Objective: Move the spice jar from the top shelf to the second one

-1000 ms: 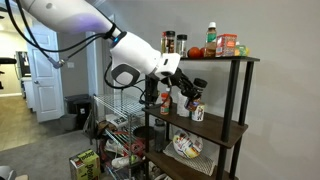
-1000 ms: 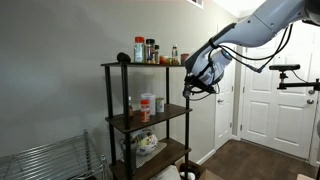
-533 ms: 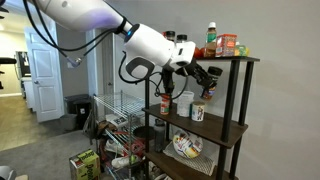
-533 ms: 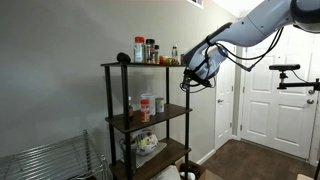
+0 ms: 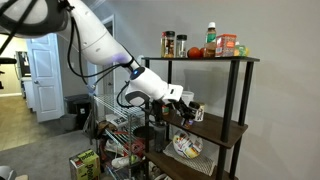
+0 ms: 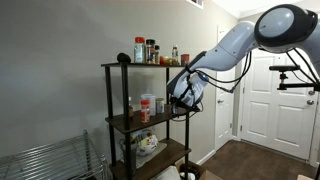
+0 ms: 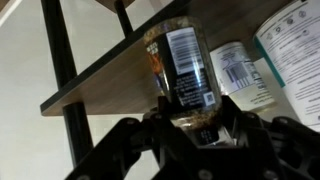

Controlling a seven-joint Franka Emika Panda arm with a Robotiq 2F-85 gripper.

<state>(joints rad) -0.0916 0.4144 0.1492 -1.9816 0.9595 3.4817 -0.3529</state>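
Claw (image 7: 190, 120) grips spice jar (image 7: 183, 72), long axis pointing outward toward second shelf (image 7: 95, 80)

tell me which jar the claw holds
The dark-labelled spice jar at the second shelf, clamped in the claw; the white-labelled containers beside it and the jars on the top shelf stand free.

You have on hand: spice jar (image 7: 183, 70), clear glossy wall, printed paper label; second shelf board (image 7: 95, 82), dark brown wood, matt; rack posts (image 7: 57, 60), black metal; your arm's shell (image 5: 95, 40), smooth glossy white plastic.
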